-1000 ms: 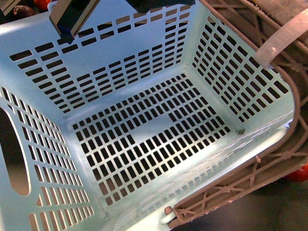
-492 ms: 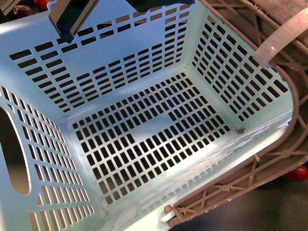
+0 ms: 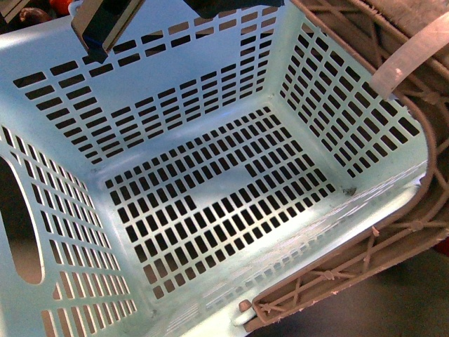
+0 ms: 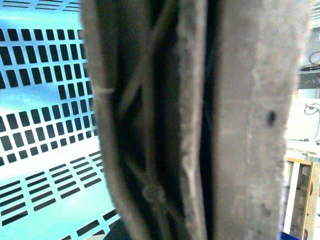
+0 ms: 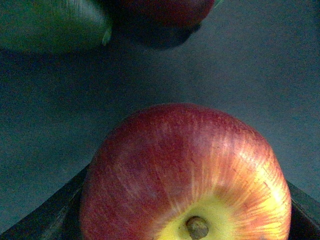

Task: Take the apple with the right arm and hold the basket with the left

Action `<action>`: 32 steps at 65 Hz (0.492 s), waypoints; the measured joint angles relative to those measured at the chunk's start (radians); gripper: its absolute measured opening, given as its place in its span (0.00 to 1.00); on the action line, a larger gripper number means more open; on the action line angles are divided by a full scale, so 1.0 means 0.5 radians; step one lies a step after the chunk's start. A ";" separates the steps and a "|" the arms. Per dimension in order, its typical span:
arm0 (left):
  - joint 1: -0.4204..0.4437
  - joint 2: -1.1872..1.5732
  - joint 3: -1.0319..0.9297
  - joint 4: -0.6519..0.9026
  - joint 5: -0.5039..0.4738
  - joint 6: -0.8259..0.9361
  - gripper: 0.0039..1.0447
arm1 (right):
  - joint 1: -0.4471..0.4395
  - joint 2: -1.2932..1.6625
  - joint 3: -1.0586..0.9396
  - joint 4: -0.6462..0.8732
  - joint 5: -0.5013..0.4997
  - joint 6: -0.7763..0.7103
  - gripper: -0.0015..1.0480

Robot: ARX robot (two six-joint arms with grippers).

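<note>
Apple (image 5: 185, 170) filled the right wrist view, stem dimple up, with the dark fingers (image 5: 47, 217) of the right gripper (image 5: 175, 222) pressed against both its flanks. I judged it gripped. Whether it had left the dark table (image 5: 250, 75) could not be told. A green fruit (image 5: 50, 25) and a dark red one (image 5: 165, 9) lay further off on that table.

The basket (image 3: 42, 50) took up nearly the whole front view, tilted and close, and it was empty. Over the last second it had drifted a little. The orange-red fruit beyond the brown handle (image 3: 337, 277) at the right edge showed plainly before, and by this moment the handle had covered all but a sliver of it. The red scrap in the far left corner had shrunk as well. The white zip tie (image 3: 410, 53) and the left gripper (image 3: 97, 38) above the far wall kept their places against the basket.

In the left wrist view the lattice handle ran hard across the lens. I took this to mean the left gripper was clamped on the handle and the basket was being carried, not resting.

For the task, both holds seemed to be made, with the apple well apart from the basket and not in it.
</note>
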 joint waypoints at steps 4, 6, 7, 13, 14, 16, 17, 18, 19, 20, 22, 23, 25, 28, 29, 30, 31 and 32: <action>0.000 0.000 0.000 0.000 0.002 0.000 0.14 | -0.043 -0.150 -0.046 0.001 -0.016 -0.015 0.76; 0.000 0.000 0.000 0.000 0.001 0.000 0.14 | -0.061 -0.213 -0.063 -0.004 -0.031 -0.018 0.76; 0.000 0.000 0.000 0.000 0.001 0.000 0.14 | -0.070 -0.245 -0.071 -0.009 -0.040 -0.021 0.76; 0.000 0.000 0.000 0.000 0.001 0.000 0.14 | -0.130 -0.512 -0.138 -0.064 -0.104 -0.034 0.76; 0.000 0.000 0.000 0.000 0.001 0.000 0.14 | -0.135 -0.548 -0.146 -0.071 -0.110 -0.034 0.76; 0.000 0.000 0.000 0.000 0.000 0.000 0.14 | -0.144 -0.616 -0.160 -0.086 -0.124 -0.038 0.76; 0.000 0.000 0.000 0.000 0.000 0.000 0.14 | -0.153 -0.687 -0.173 -0.105 -0.144 -0.039 0.76; 0.000 0.000 0.000 0.000 0.000 0.000 0.14 | -0.155 -0.723 -0.178 -0.114 -0.153 -0.039 0.76; 0.000 0.000 0.000 0.000 -0.001 0.000 0.14 | -0.158 -0.757 -0.182 -0.124 -0.162 -0.043 0.76; 0.000 0.000 0.000 0.000 -0.001 0.000 0.14 | -0.160 -0.792 -0.185 -0.132 -0.170 -0.044 0.76; 0.000 0.000 0.000 0.000 0.000 0.000 0.14 | -0.162 -0.900 -0.193 -0.155 -0.197 -0.053 0.76; 0.000 0.000 0.000 0.000 -0.001 0.000 0.14 | -0.162 -0.937 -0.195 -0.163 -0.205 -0.053 0.76; 0.000 0.000 0.000 0.000 0.000 0.000 0.14 | -0.162 -1.009 -0.195 -0.181 -0.225 -0.053 0.76; 0.000 0.000 0.000 0.000 0.001 0.000 0.14 | -0.158 -1.155 -0.191 -0.217 -0.267 -0.052 0.76; 0.000 0.000 0.000 0.000 0.001 0.000 0.14 | -0.154 -1.191 -0.188 -0.228 -0.274 -0.052 0.76; 0.000 0.000 0.000 0.000 0.001 0.000 0.14 | -0.150 -1.227 -0.185 -0.239 -0.280 -0.052 0.76; 0.000 0.000 0.000 0.000 0.002 0.000 0.14 | -0.141 -1.295 -0.177 -0.260 -0.288 -0.051 0.76; 0.000 0.000 0.000 0.000 0.002 0.000 0.14 | -0.135 -1.330 -0.172 -0.272 -0.293 -0.050 0.76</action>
